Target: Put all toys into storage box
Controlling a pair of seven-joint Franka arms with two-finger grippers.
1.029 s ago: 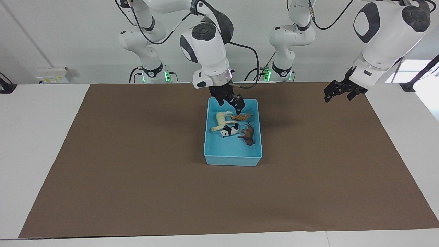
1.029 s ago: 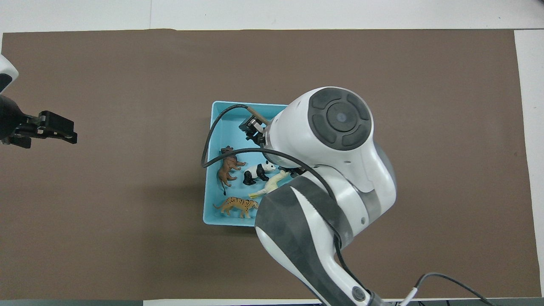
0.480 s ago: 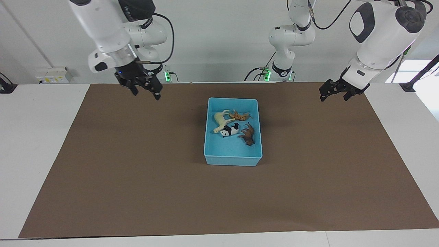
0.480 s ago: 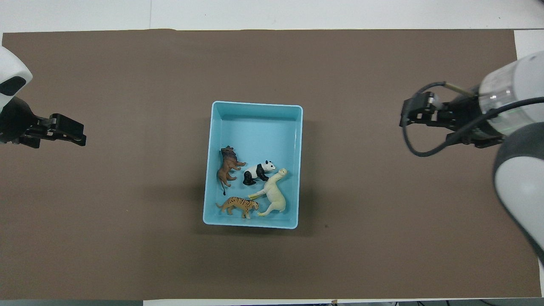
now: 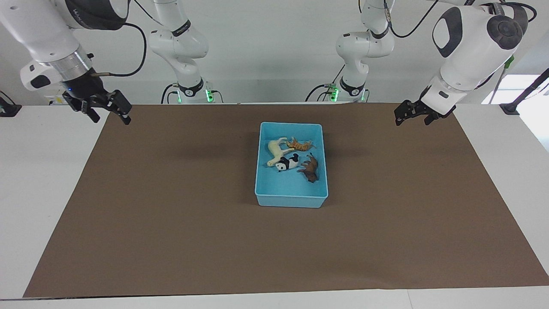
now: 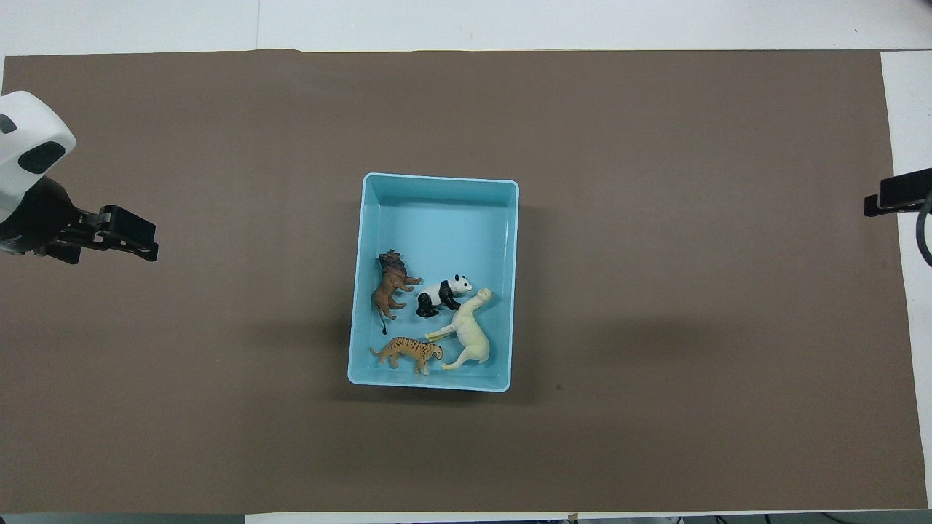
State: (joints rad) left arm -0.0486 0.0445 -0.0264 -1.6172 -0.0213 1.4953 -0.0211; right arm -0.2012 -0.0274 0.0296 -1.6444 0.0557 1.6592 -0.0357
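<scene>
The light blue storage box [image 5: 291, 201] stands mid-table on the brown mat; it also shows in the overhead view [image 6: 440, 177]. All the toys lie inside it, in the half nearer the robots: cream-white horse [image 5: 276, 151] [image 6: 470, 335], orange tiger [image 5: 300, 146] [image 6: 408, 353], panda [image 5: 286, 163] [image 6: 440, 295], dark brown lion [image 5: 312, 168] [image 6: 391, 285]. My right gripper [image 5: 108, 113] [image 6: 899, 193] is open and empty, raised over the mat's edge at the right arm's end. My left gripper [image 5: 411, 118] [image 6: 95, 240] is open and empty, raised at the left arm's end, waiting.
A brown mat [image 5: 171, 214] covers most of the white table [image 5: 43, 193]. Bare white table borders the mat at both ends. The half of the box farther from the robots holds nothing.
My right gripper has risen out of the box and swung far out to the right arm's end of the table. The horse shifted slightly after release. The left arm barely moved.
</scene>
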